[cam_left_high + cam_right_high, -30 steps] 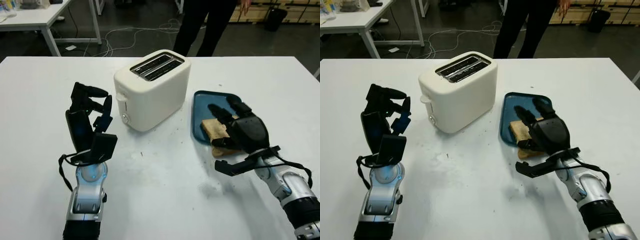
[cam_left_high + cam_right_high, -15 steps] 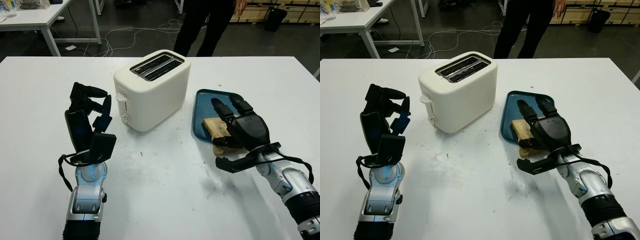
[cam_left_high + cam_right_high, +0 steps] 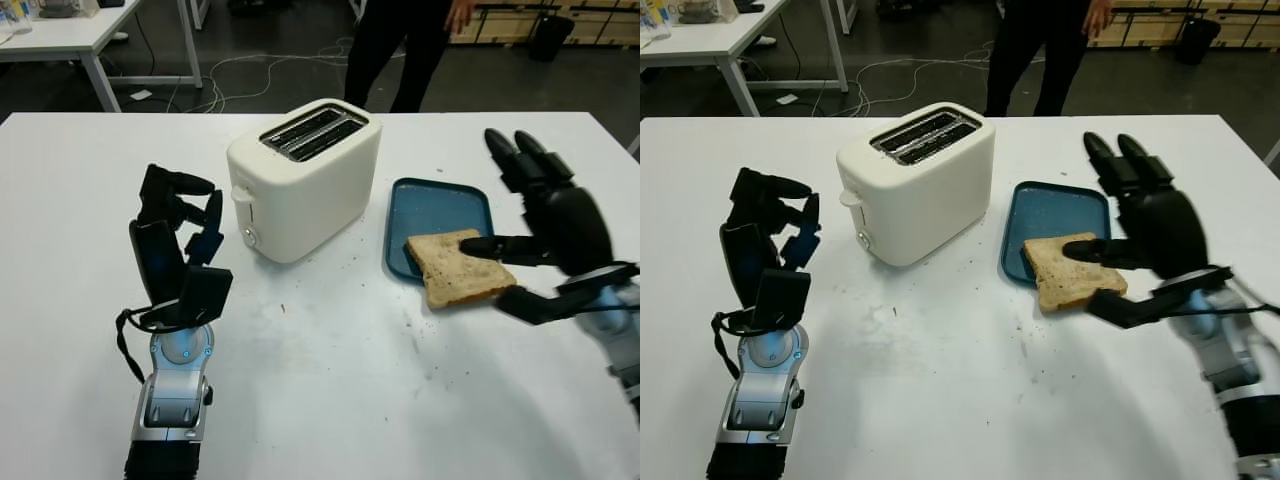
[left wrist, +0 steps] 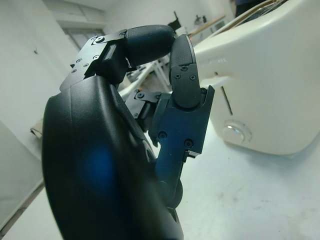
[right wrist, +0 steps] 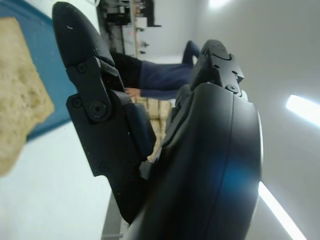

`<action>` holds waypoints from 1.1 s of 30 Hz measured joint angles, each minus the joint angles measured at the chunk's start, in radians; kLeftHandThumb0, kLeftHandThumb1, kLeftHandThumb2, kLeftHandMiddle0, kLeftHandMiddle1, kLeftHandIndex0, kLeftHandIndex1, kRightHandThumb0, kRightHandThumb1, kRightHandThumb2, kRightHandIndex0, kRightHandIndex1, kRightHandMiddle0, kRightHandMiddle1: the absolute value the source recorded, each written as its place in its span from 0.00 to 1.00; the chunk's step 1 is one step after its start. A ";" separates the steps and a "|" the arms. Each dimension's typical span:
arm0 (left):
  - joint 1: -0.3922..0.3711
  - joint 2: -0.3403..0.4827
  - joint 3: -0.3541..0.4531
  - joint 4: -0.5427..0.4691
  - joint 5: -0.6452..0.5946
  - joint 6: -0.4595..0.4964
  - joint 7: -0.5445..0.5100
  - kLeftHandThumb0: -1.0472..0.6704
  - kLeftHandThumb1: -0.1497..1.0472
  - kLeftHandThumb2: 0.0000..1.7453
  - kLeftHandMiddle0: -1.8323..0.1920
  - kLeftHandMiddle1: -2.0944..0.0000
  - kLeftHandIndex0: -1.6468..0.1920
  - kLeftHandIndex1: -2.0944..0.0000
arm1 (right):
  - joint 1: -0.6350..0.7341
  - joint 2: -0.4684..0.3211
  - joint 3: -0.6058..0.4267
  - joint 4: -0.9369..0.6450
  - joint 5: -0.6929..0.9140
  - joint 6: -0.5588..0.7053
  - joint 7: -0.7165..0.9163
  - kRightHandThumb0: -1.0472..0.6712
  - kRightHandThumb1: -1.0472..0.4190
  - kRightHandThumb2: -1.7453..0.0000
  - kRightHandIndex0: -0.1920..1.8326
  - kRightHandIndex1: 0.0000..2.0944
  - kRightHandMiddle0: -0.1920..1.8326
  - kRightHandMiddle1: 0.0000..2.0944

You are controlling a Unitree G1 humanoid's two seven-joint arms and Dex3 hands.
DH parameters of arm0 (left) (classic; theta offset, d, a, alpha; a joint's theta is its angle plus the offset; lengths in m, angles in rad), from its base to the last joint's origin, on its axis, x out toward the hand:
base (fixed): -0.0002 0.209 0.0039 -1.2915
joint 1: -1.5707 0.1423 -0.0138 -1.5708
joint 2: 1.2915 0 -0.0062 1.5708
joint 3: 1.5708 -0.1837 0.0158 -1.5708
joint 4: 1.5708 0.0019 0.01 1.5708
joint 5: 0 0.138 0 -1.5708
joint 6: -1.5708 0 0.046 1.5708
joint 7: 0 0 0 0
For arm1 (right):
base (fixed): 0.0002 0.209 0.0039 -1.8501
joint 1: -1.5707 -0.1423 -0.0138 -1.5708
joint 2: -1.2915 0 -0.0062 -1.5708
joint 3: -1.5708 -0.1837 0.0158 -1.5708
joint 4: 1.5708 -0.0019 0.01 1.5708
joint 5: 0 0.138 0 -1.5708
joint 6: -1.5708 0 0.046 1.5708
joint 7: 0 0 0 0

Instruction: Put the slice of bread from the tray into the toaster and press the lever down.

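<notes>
The white two-slot toaster (image 3: 305,175) stands mid-table, its side lever (image 3: 240,194) up. To its right lies the blue tray (image 3: 440,205). The slice of bread (image 3: 458,267) lies flat, half on the tray's near edge and half on the table, and nothing holds it. My right hand (image 3: 510,225) hangs open above the table just right of the bread, thumb pointing at the slice; the bread (image 5: 17,90) is at the edge of its wrist view. My left hand (image 3: 182,235) stands upright left of the toaster (image 4: 270,75), fingers (image 4: 185,75) curled on nothing.
Crumbs dot the white table (image 3: 330,380) in front of the toaster and tray. A person in dark trousers (image 3: 400,50) stands behind the table's far edge. Another white table (image 3: 80,35) is at the far left, with cables on the floor.
My right hand has lifted off the bread and swung up and to the right, leaving the slice uncovered at the tray's near edge. The left hand has stayed put.
</notes>
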 measured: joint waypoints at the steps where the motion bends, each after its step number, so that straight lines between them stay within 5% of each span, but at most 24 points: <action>1: 0.000 0.000 0.000 0.000 0.000 0.000 -0.001 0.37 0.89 0.21 0.58 0.17 0.68 0.19 | -0.013 -0.017 0.004 0.016 0.010 0.000 0.052 0.04 0.15 1.00 0.09 0.00 0.09 0.00; 6: 0.000 0.000 0.001 -0.003 0.000 0.001 -0.006 0.37 0.89 0.21 0.58 0.17 0.68 0.18 | -0.101 -0.076 0.116 0.122 -0.046 -0.008 0.270 0.04 0.16 1.00 0.09 0.00 0.12 0.02; 8: 0.000 0.000 0.001 -0.003 0.000 0.001 -0.006 0.37 0.89 0.21 0.58 0.17 0.68 0.19 | -0.123 -0.081 0.175 0.147 -0.121 -0.016 0.302 0.07 0.19 1.00 0.10 0.08 0.10 0.52; 10: 0.000 0.000 0.001 -0.003 0.001 0.001 -0.006 0.37 0.89 0.21 0.58 0.17 0.68 0.19 | -0.138 -0.083 0.225 0.168 -0.189 -0.024 0.313 0.06 0.19 1.00 0.09 0.62 0.10 0.77; 11: 0.000 0.000 0.001 -0.003 0.001 0.001 -0.006 0.37 0.89 0.22 0.58 0.17 0.68 0.19 | -0.144 -0.083 0.247 0.180 -0.223 -0.029 0.311 0.06 0.19 1.00 0.09 0.73 0.10 0.80; 14: 0.000 0.002 0.002 -0.003 0.000 0.001 -0.007 0.37 0.89 0.22 0.58 0.17 0.68 0.19 | -0.150 -0.084 0.292 0.210 -0.296 -0.042 0.290 0.05 0.20 1.00 0.09 0.82 0.09 0.83; 25: 0.000 0.003 0.003 -0.004 0.000 0.001 -0.009 0.36 0.89 0.22 0.57 0.17 0.68 0.18 | -0.164 -0.102 0.363 0.211 -0.439 -0.065 0.141 0.09 0.19 1.00 0.09 0.83 0.09 0.83; 33: 0.000 0.003 0.004 -0.009 0.000 0.001 -0.009 0.36 0.89 0.22 0.57 0.17 0.68 0.18 | -0.166 -0.066 0.462 0.367 -0.672 0.002 -0.440 0.48 0.09 0.92 0.09 0.83 0.09 0.83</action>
